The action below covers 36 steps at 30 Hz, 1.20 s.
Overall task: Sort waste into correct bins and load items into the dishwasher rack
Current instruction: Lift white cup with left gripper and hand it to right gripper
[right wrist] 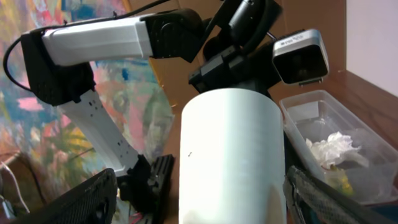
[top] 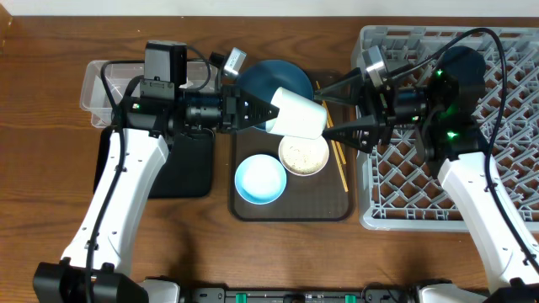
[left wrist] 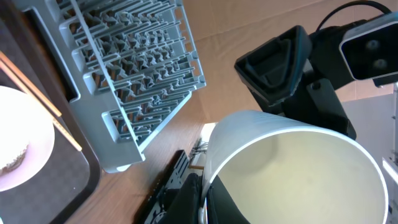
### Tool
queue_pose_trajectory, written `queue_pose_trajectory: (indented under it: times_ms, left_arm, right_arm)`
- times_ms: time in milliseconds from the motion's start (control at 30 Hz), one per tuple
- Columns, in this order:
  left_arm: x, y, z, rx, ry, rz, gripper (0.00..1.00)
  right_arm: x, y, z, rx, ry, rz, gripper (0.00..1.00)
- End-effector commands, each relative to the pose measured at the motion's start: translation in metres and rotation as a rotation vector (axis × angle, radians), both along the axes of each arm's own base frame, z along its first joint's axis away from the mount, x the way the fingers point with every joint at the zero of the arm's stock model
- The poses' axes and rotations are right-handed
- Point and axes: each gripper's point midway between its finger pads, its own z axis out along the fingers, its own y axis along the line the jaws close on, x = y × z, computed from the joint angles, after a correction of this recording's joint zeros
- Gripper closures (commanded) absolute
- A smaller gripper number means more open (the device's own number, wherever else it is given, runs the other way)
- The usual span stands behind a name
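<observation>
My left gripper (top: 274, 112) is shut on the rim of the small white cup (top: 301, 114) and holds it on its side above the brown tray. In the left wrist view the fingers (left wrist: 205, 199) pinch the cup's wall (left wrist: 292, 168). My right gripper (top: 327, 111) is open, with one finger on each side of the cup's base and gaps showing in the right wrist view (right wrist: 205, 208) around the cup (right wrist: 233, 143). The dark-blue plate (top: 265, 77), the white bowl (top: 303, 155) with rice, the light-blue bowl (top: 259, 180) and the chopsticks (top: 339, 166) lie on the tray.
The brown tray (top: 290, 212) is in the middle. The grey rack (top: 514, 177) stands to the right. The clear tub (top: 99, 84) at the far left holds crumpled tissue (right wrist: 333, 149). The black tray (top: 185, 172) lies under my left arm.
</observation>
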Motion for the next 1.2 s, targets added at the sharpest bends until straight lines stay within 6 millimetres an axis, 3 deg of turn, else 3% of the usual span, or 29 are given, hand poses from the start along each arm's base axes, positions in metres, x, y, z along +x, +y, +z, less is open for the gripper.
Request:
queue_pose_trajectory:
  times_ms: [0, 233, 933, 1167]
  left_arm:
    - [-0.002, -0.002, 0.008, -0.035, 0.002, -0.026, 0.94]
    - [0.0, -0.003, 0.013, -0.052, -0.014, -0.033, 0.94]
    - [0.004, -0.003, 0.009, -0.028, -0.018, -0.01, 0.94]
    - [0.005, -0.002, 0.008, -0.024, -0.026, -0.005, 0.83]
  right_arm:
    - [0.008, 0.003, -0.012, -0.008, 0.027, -0.01, 0.16]
    - [0.018, 0.017, -0.033, -0.021, 0.075, 0.005, 0.16]
    - [0.004, 0.041, -0.021, -0.003, 0.014, 0.064, 0.44]
    - [0.007, 0.037, -0.021, -0.003, 0.015, 0.053, 0.47]
